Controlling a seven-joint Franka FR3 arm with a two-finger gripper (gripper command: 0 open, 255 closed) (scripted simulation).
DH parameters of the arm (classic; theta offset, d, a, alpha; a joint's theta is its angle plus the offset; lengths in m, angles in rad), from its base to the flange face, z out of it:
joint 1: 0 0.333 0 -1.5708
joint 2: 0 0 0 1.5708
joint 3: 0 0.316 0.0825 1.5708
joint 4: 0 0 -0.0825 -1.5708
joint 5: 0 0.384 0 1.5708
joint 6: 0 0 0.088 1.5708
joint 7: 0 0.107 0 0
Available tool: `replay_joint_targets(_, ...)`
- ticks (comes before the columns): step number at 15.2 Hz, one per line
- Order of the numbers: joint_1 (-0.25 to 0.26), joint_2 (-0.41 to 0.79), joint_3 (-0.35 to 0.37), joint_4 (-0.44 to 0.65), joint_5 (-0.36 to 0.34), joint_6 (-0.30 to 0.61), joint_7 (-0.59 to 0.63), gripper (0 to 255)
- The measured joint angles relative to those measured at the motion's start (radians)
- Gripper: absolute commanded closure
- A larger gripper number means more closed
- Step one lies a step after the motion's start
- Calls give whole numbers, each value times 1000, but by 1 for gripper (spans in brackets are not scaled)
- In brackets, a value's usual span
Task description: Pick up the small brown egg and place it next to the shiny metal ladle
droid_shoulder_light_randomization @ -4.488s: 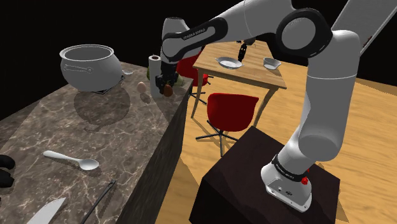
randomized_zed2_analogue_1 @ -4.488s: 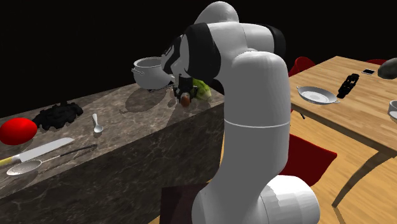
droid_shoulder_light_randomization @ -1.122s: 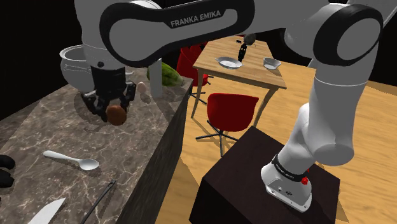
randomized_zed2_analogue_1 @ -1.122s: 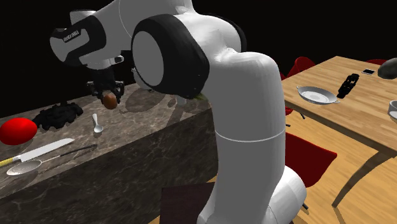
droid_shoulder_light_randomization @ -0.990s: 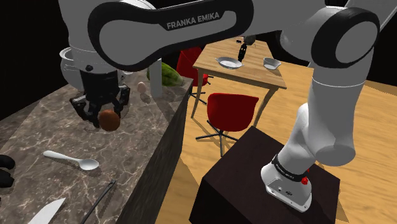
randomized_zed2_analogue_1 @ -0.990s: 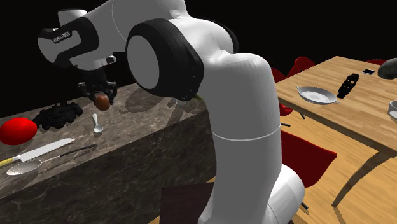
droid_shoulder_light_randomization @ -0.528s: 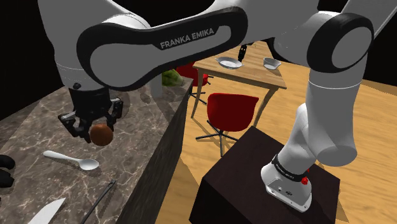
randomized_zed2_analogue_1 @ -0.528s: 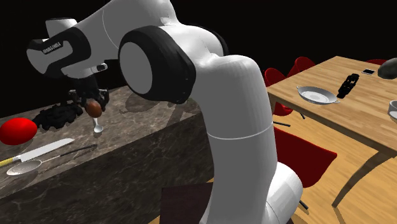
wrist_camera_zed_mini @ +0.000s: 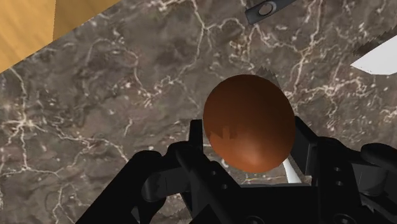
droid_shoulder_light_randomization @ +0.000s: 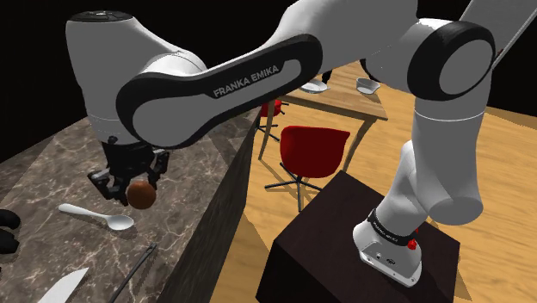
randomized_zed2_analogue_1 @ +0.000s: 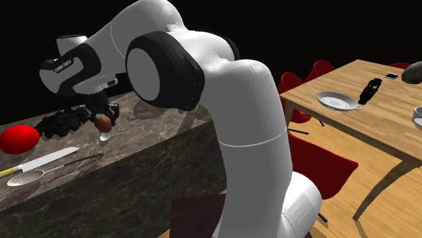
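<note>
Mid-carry, and no mistaking it. Clamped tight on the brown egg (droid_shoulder_light_randomization: 141, 194) with the gripper (droid_shoulder_light_randomization: 136, 188), one black finger pressed to each side. Hanging in the air above the marble counter (droid_shoulder_light_randomization: 52, 163), clear of the surface, almost directly over a white spoon (droid_shoulder_light_randomization: 96, 216).

Pick-up done, by the look of it; placing not yet begun. Hard to say which utensil counts as the ladle (randomized_zed2_analogue_1: 26, 178), but probably the grey, long-handled one lying beyond the spoon, alongside the knife (randomized_zed2_analogue_1: 47, 161).

Next move: travel on past the spoon toward that grey bowl, drop low until nearly touching the stone, then ease the grip off gently. Best set down just beside the ladle, not on its thin handle and not against the blade. Round shape, hard top, so likely to roll if let go from any height.
</note>
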Motion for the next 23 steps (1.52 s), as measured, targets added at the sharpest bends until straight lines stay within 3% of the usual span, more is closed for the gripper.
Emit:
replay_joint_targets(11, 4, 56, -13, -75, -23, 129, 12, 255)
replay_joint_targets(18, 5, 63, -14, -80, -25, 141, 14, 255)
replay_joint_targets(19, 5, 63, -14, -80, -25, 141, 14, 0)
replay_joint_targets(23, 5, 63, -14, -80, -25, 141, 14, 0)
